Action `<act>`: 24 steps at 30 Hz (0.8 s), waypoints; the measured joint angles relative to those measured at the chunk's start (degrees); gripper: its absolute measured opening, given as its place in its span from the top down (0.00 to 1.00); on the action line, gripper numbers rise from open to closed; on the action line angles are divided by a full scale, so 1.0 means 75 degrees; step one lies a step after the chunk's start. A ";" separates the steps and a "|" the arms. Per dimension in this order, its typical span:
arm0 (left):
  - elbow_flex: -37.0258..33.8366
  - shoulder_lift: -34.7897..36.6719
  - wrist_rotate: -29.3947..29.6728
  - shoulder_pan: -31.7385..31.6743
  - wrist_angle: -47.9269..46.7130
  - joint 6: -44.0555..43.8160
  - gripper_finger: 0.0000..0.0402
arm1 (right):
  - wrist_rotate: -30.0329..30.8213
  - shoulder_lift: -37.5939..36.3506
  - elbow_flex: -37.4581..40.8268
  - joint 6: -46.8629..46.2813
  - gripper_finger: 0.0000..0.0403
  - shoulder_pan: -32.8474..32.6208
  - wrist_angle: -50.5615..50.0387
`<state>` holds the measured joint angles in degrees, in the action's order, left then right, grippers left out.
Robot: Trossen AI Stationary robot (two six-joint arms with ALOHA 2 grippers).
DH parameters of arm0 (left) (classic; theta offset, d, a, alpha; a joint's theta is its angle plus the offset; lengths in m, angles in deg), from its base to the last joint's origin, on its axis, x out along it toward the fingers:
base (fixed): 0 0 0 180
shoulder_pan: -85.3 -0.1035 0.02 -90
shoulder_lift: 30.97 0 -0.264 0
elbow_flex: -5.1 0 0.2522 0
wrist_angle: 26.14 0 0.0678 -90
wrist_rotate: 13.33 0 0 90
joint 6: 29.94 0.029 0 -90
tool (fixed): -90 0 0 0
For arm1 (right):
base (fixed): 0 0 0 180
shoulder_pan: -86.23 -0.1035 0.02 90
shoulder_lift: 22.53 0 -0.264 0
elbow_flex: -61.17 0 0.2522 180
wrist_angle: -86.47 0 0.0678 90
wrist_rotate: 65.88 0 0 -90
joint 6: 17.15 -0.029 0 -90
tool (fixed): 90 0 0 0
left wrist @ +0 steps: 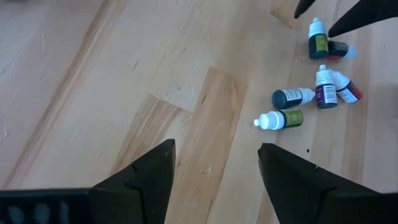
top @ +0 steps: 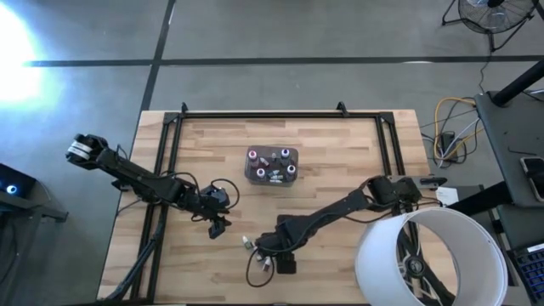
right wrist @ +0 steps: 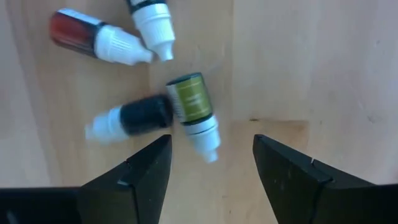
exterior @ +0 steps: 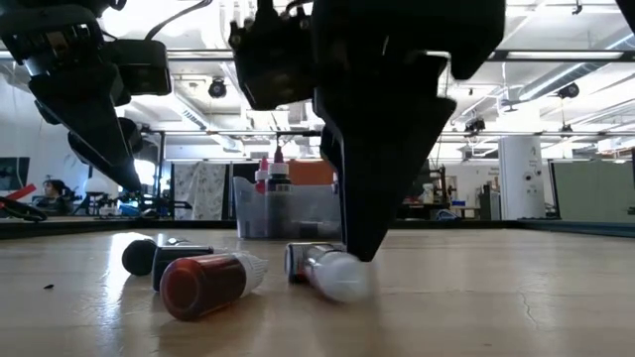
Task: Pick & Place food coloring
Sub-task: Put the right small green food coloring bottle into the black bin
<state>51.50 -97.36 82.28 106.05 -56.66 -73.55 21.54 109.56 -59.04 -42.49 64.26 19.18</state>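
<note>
- Nearest the front edge of the pale wooden plank table (top: 340, 170), several small plastic dropper bottles of food coloring lie loose on their sides in a tight cluster (top: 257, 252).
- The right claw (right wrist: 210, 163) hangs directly over this cluster, its two dark fingers spread apart and holding nothing.
- Just ahead of the gap between those fingers lies a small olive-green bottle with a white dropper cap (right wrist: 194, 114). Its long axis runs roughly in line with the wrist's forward direction, cap end toward the claw, so the fingers look set to close across its narrow width.
- Touching its side is a dark bottle with a white cap (right wrist: 132, 118), lying crosswise; a red bottle with a white cap (right wrist: 93, 36) lies farther off.
- The right arm is clearly nearer; a grasp here risks catching the dark neighbour too, I judge.
- To the left, the left claw (top: 216, 226) hovers above bare wood, fingers apart and empty, with the cluster a little way off.
- Farther back, mid-table, stands a grey translucent rectangular tub (top: 248, 174) with several upright bottles already inside.
</note>
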 joint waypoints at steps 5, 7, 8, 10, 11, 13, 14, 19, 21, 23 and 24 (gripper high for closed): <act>0.0000 0.0000 0.0000 0.0000 -0.0002 0.0000 0.49 | -0.0001 -0.0015 -0.0003 0.0003 0.46 -0.0004 0.0004; 0.0000 0.0000 0.0000 0.0000 0.0000 0.0000 0.49 | 0.0002 -0.0015 -0.0003 0.0003 0.46 -0.0001 0.0016; 0.0000 0.0000 0.0000 0.0000 -0.0001 0.0000 0.49 | 0.0005 -0.0015 -0.0003 0.0003 0.46 -0.0001 0.0021; 0.0000 0.0000 0.0000 0.0000 -0.0003 0.0012 0.49 | 0.0005 -0.0015 -0.0003 0.0032 0.46 -0.0001 0.0027; 0.0000 0.0000 0.0000 0.0000 0.0000 0.0012 0.49 | 0.0005 -0.0015 -0.0003 0.0065 0.46 -0.0001 0.0032; 0.0000 0.0000 -0.0001 0.0000 -0.0003 0.0017 0.49 | 0.0005 -0.0015 -0.0003 0.0210 0.46 -0.0001 0.0053; 0.0000 0.0000 0.0000 0.0000 -0.0001 0.0019 0.49 | 0.0008 -0.0015 -0.0003 0.0274 0.46 -0.0001 0.0054; 0.0000 0.0000 0.0000 0.0000 -0.0003 0.0020 0.49 | 0.0025 -0.0003 -0.0003 0.0398 0.46 -0.0001 0.0091; 0.0000 0.0000 -0.0001 0.0000 -0.0003 0.0023 0.49 | 0.0024 0.0003 -0.0003 0.0461 0.46 -0.0001 0.0085; 0.0000 0.0000 0.0000 0.0000 -0.0003 0.0026 0.49 | 0.0022 0.0006 -0.0001 0.0574 0.46 -0.0001 0.0090; 0.0000 0.0000 0.0000 0.0000 -0.0003 0.0026 0.49 | 0.0022 0.0006 -0.0001 0.0606 0.46 -0.0001 0.0102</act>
<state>51.50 -97.36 82.28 106.05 -56.68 -73.36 21.71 109.61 -59.05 -37.95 64.26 19.95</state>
